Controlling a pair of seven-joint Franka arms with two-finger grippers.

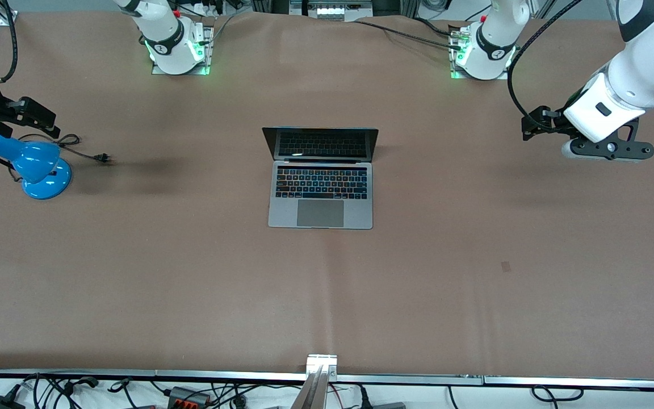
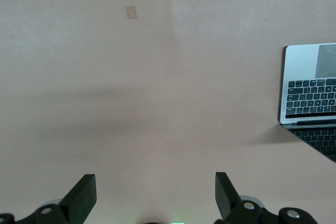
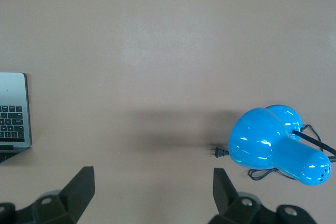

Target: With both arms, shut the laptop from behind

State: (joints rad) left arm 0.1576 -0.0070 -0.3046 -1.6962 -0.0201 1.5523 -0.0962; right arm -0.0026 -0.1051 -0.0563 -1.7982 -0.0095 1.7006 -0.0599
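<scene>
The grey laptop (image 1: 320, 187) stands open in the middle of the table, its dark screen upright and its keyboard and trackpad toward the front camera. It shows at the edge of the left wrist view (image 2: 310, 90) and of the right wrist view (image 3: 13, 113). My left gripper (image 1: 536, 126) hangs open and empty over bare table toward the left arm's end, well apart from the laptop; its fingers (image 2: 84, 195) stand wide. My right gripper (image 1: 29, 115) hangs open and empty over the right arm's end, its fingers (image 3: 81, 188) wide apart.
A blue desk lamp (image 1: 37, 167) lies on the table under the right gripper, its black cord and plug (image 1: 101, 158) trailing toward the laptop; it also shows in the right wrist view (image 3: 278, 145). A small tape patch (image 1: 506, 266) marks the brown cloth.
</scene>
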